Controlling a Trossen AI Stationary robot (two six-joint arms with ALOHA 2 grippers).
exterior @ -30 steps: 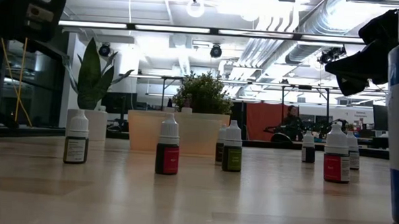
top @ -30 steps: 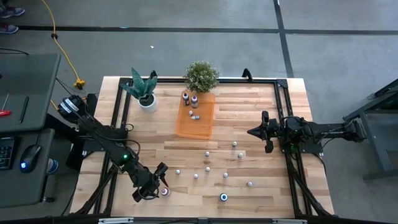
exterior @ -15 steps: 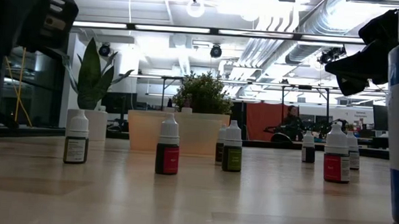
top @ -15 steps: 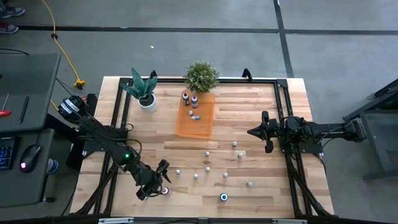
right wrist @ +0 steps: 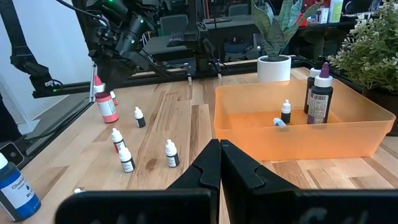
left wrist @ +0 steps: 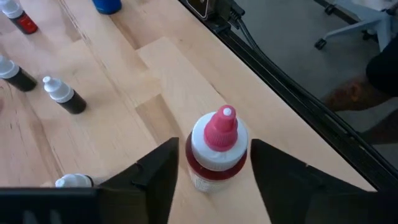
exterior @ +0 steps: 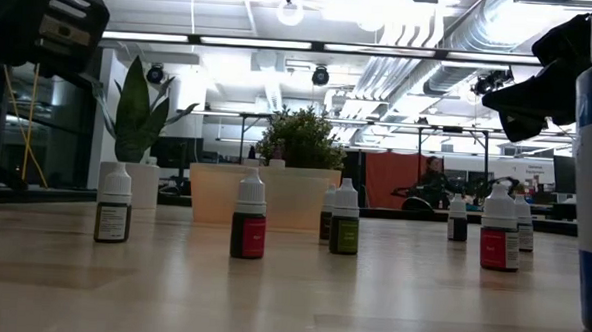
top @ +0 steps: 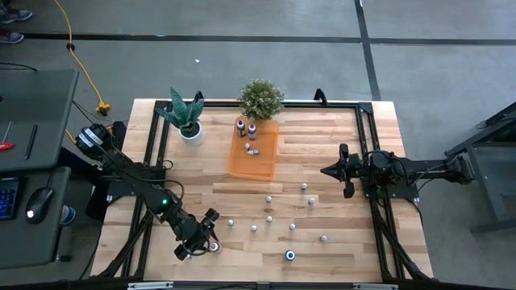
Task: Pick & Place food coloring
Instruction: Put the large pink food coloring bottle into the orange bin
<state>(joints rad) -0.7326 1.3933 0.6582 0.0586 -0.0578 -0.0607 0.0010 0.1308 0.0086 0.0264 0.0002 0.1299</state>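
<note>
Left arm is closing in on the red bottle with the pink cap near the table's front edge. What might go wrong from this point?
1. The red bottle stands upright between the left gripper jaws but looks nearer one jaw, so an uneven squeeze could tip it.
2. It stands close to the table edge; if knocked, it might roll off.
3. A small dark bottle stands nearby and could be bumped on the way to the orange tray.

Pale wood table [top: 322, 149], translucent orange plastic tray [top: 262, 157]

Light wooden plank table [top: 322, 137]: translucent orange rectangular tray [top: 253, 157] and two potted green plants [top: 261, 100] near far edge, tiny white-capped dropper bottles [top: 269, 217] scattered mid-table toward near edge.
</note>
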